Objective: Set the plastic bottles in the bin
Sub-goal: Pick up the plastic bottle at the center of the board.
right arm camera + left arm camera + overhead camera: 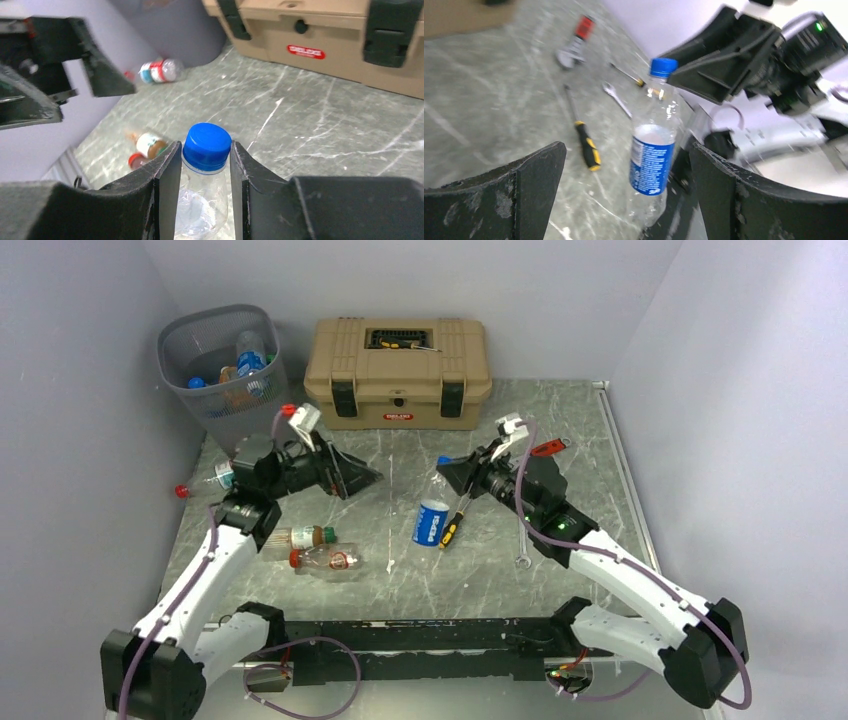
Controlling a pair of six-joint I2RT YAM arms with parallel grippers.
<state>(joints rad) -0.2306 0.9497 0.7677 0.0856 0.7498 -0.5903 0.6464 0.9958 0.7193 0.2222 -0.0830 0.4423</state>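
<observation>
Between right gripper [204, 150] fingers, a clear plastic bottle with blue cap and label [651, 160] is being clamped just under the cap (stiffest spot; body is looking light, thin, crushable). Left gripper [626, 147] is hovering opposite, spread wide.

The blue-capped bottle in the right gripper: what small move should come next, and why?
Probably the left gripper should advance a little toward the blue-capped bottle. The right gripper is shut on it at its cap, the left one is open and faces its body, and the bin stands on the left arm's side, so a handover seems likely.
</observation>
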